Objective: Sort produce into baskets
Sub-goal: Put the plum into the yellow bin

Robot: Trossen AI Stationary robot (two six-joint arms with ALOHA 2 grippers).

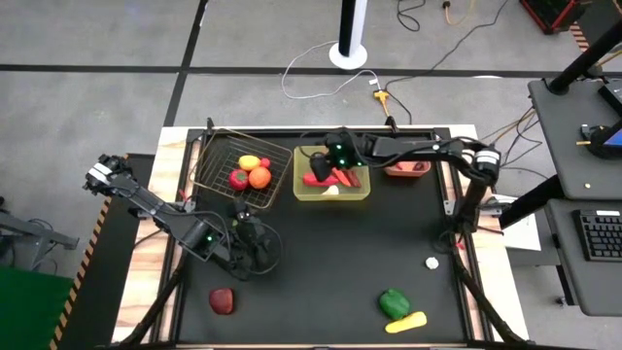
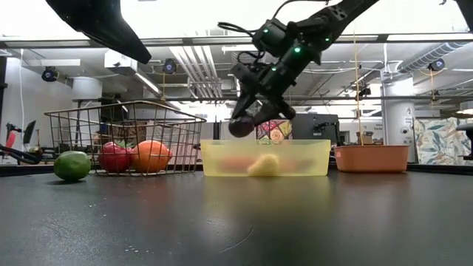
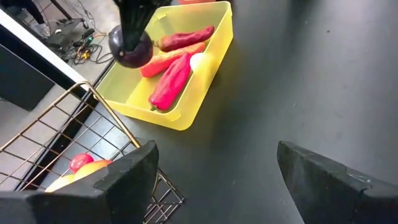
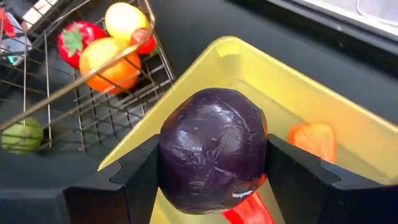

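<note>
Your right gripper is clamped on the purple beet, hanging above the yellow-green tray at its wire-basket side; in the low view the beet sits clear above the tray rim, not touching it. Inside the tray you've got a red chili, a second reddish pepper, an orange carrot and a pale garlic (exact stacking hard to read from above). The wire basket just beside the tray holds a yellow lemon, a tomato and an orange fruit. The salmon-red bin is on the tray's other side, with something dark red in it that you can't make out. Your left gripper has its fingers spread, gripping nothing, well above the table just in front of the basket's near corner. A lime lies on the table beside the basket. Loose on the near part of the table: a red piece on the left, a green pepper touching a yellow piece on the right, and a small white item near the right edge.
</note>
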